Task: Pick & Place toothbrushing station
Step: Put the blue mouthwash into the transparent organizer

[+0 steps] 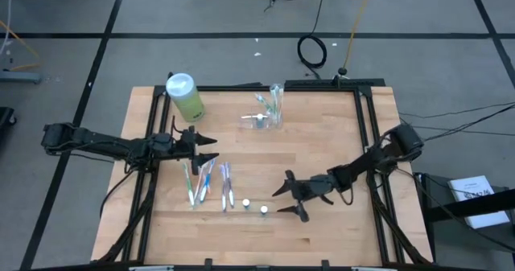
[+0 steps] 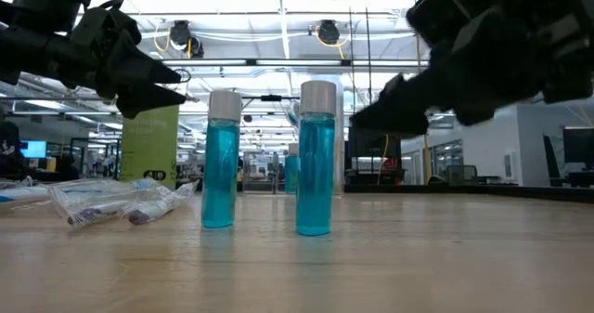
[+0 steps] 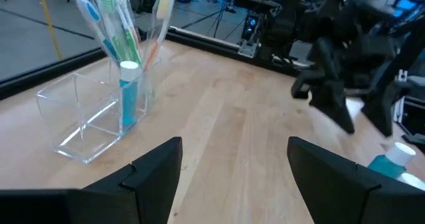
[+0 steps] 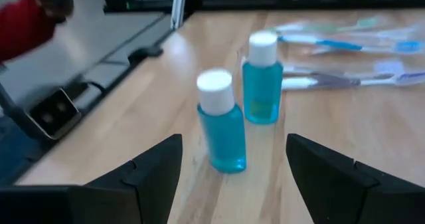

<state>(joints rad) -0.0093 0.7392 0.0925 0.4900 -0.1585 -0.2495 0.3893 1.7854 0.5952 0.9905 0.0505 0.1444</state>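
The clear plastic toothbrushing station (image 1: 268,114) stands on its base at the table's far middle, holding several toothbrushes and a small blue bottle; the left wrist view shows it (image 3: 99,111). My left gripper (image 1: 211,148) is open and empty, left of the table's middle, above wrapped toothbrushes (image 1: 208,182). My right gripper (image 1: 288,200) is open and empty near the front, just right of two small blue bottles with white caps (image 1: 254,206), which stand upright (image 4: 222,127).
A light-green bottle with a white cap (image 1: 185,96) stands at the far left. Wrapped toothbrushes lie near the front left (image 2: 111,202). The two blue bottles stand side by side (image 2: 269,160). Bare wood lies at the table's far right.
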